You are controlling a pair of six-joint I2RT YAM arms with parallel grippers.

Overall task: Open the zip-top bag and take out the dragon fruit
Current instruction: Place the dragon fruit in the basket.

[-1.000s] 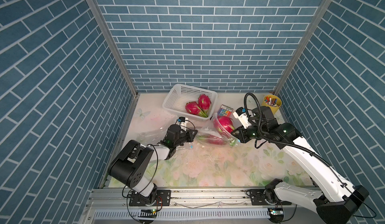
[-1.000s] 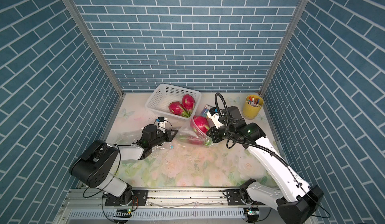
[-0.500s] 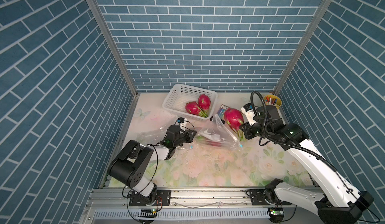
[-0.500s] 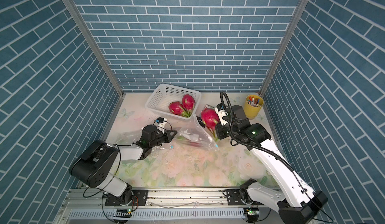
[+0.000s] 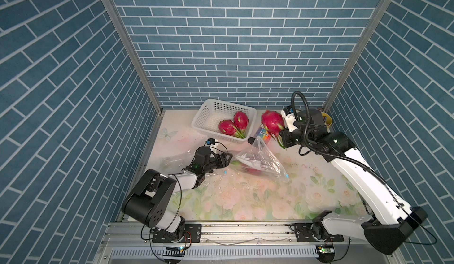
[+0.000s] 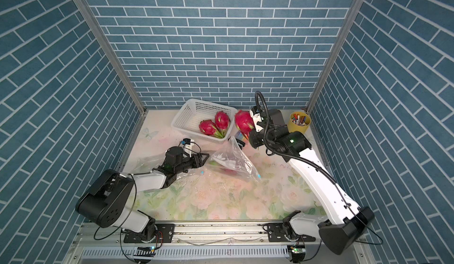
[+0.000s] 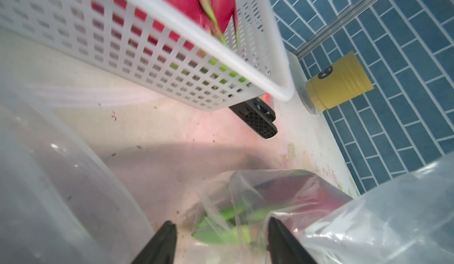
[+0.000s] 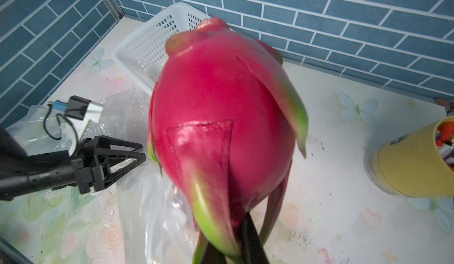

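Right claw (image 5: pixel 280 135) was closed on the leafy end of the fruit (image 5: pixel 271 123), long axis near upright, clear of the bag (image 5: pixel 258 159), basket (image 5: pixel 231 104) just to that claw's left; left claw (image 5: pixel 227 158) stood open at the bag's edge.

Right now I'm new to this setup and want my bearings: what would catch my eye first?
A big pink dragon fruit held aloft by the right gripper beside the white basket, where two more lie. On the flowered mat, a crumpled clear bag lies in front of the open left gripper.
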